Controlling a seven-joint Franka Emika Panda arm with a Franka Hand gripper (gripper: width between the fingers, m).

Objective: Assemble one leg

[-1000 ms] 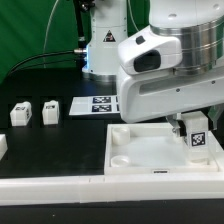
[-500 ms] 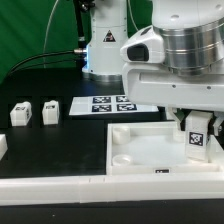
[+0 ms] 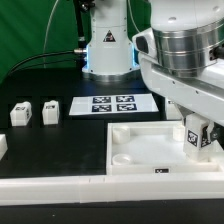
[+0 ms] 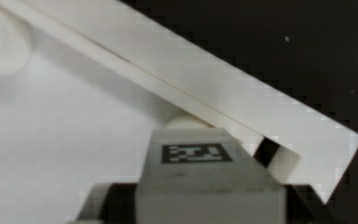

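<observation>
Fingers: we see the fingers [image 3: 186, 124] closed on the leg [image 3: 197, 140], one on each side of it, with no gap showing.
Leg: it is held upright with its marker tag facing the exterior camera, at the end of the tray [image 3: 140, 158] on the exterior view's right.
Leg, wrist view: we look down on its tagged face [image 4: 197, 152], just beside the tray's raised wall [image 4: 194, 75]; we cannot tell whether the two touch.
Tray: it lies flat on the black tabletop [image 3: 60, 150], with a round socket in its corner on the exterior view's left.
Marker board: we find the marker board [image 3: 112, 104] flat on the tabletop behind the tray.
Loose parts: two small white posts [image 3: 20, 114] [image 3: 50, 111] stand side by side, well apart from the tray, on the exterior view's left.
</observation>
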